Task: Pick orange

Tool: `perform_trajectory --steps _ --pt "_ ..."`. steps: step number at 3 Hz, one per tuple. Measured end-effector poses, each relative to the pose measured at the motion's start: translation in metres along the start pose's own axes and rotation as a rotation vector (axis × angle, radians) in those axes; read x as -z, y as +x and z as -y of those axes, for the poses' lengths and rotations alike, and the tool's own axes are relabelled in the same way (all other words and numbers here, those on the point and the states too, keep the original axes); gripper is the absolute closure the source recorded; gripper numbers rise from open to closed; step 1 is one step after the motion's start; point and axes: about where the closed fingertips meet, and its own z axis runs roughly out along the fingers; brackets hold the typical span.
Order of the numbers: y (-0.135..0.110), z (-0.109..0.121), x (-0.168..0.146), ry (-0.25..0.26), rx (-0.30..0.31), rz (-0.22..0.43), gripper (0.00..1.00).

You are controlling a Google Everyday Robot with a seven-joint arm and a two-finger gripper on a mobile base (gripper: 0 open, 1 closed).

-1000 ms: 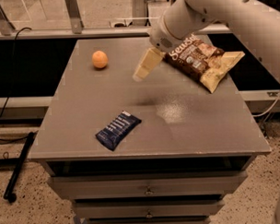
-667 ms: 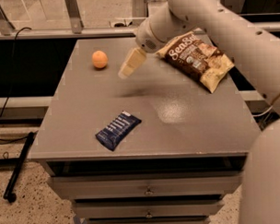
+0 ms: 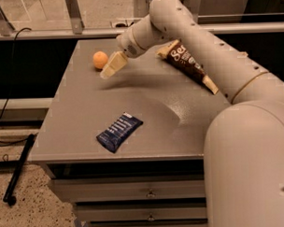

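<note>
Grey and matte, the bench [image 3: 85, 105] carries three things on its flat top. The orange [image 3: 100, 59] lies near the far left corner of the top. It is small and round, and it stands free on the surface.

The gripper [image 3: 106, 73] is beige and is just beside the orange, on the right side of the fruit and a little nearer to the camera. It points down and to the left, tilted, with its tip low over the bench and a soft shadow under it. I cannot tell if the gripper is apart or together, because it shows only as one tapered shape. It holds nothing that can be seen. I cannot tell if it touches the orange.

The white arm [image 3: 215, 56] comes from the lower right, very large in front, and reaches across the top to the far side. Partly behind the arm lies a brown snack bag [image 3: 184, 60] with white letters, near the far right of the bench. A dark blue snack wrapper [image 3: 119, 131] lies near the front edge, well apart from the orange.

Under the top there are grey drawers [image 3: 135, 192]. On the speckled floor [image 3: 31, 210] at the left, a black rod [image 3: 18, 171] leans.
</note>
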Motion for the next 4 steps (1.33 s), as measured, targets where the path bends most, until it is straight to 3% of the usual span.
perform_trajectory --steps 1,3,4 --pt "-0.006 0.005 -0.027 -0.019 -0.025 0.044 0.0" --pt "-0.01 0.01 -0.052 -0.034 -0.064 0.094 0.41" --pt "-0.021 0.011 -0.045 -0.031 -0.059 0.122 0.65"
